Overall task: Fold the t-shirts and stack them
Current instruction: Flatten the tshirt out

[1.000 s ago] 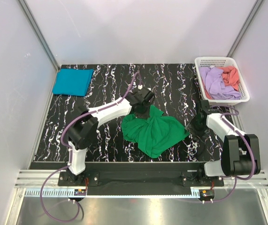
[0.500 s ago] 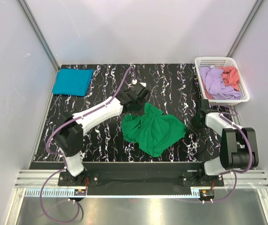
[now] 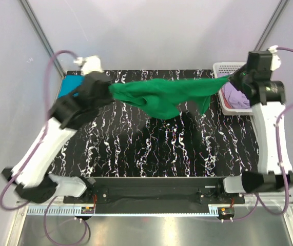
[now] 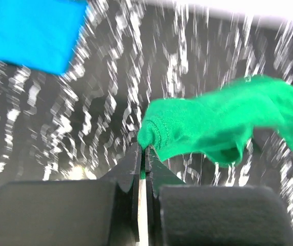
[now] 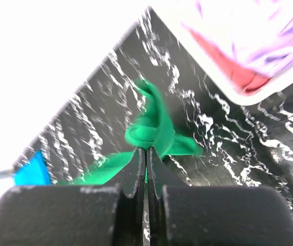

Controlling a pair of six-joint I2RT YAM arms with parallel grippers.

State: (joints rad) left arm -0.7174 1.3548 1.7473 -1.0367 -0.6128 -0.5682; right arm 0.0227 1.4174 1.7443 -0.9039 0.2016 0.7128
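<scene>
The bright green t-shirt (image 3: pixel 167 95) hangs stretched in the air between both arms, high above the black marbled table (image 3: pixel 136 148). My left gripper (image 3: pixel 106 92) is shut on its left end; in the left wrist view the green cloth (image 4: pixel 213 120) bunches at the tips of that gripper (image 4: pixel 145 148). My right gripper (image 3: pixel 232 78) is shut on the other end, where green cloth (image 5: pixel 156 133) knots at the gripper's tips (image 5: pixel 145 149). A teal-blue folded t-shirt (image 3: pixel 66 88) lies at the table's back left, mostly hidden by the left arm, and shows as a blue rectangle (image 4: pixel 31 31) in the left wrist view.
A white lattice basket (image 3: pixel 223 66) stands at the back right, partly behind the right arm, with a lilac shirt (image 3: pixel 234 96) in it. The right wrist view shows its rim (image 5: pixel 238 97) and lilac and coral cloth inside. White walls enclose the table.
Both arms have risen from the table and spread apart, lifting the green t-shirt and stretching it in the air. The right gripper, open beside the shirt a second ago, has shut on it.
</scene>
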